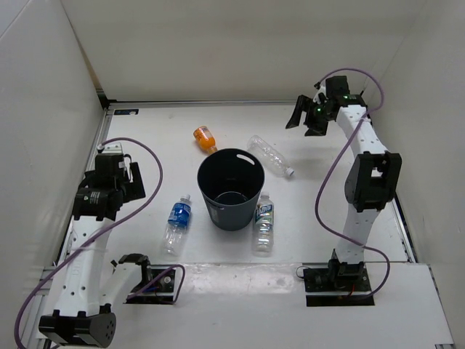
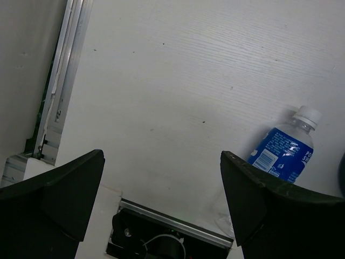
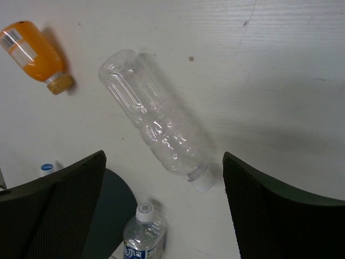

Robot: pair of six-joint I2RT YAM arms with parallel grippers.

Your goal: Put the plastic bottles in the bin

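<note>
Here, right arm (image 1: pixel 365 142) extended beyond bin (image 1: pixel 232 218), left arm (image 1: pixel 89 246) folded.

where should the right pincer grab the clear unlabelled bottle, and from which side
Take the clear unlabelled bottle around its ribbed mid-body, coming straight down from above with the open right pincer. It lies flat on its side and slanted, cap toward the near right, so the jaws should probably turn to close across its width. The cap end is narrower and looks likelier to slip.
</note>
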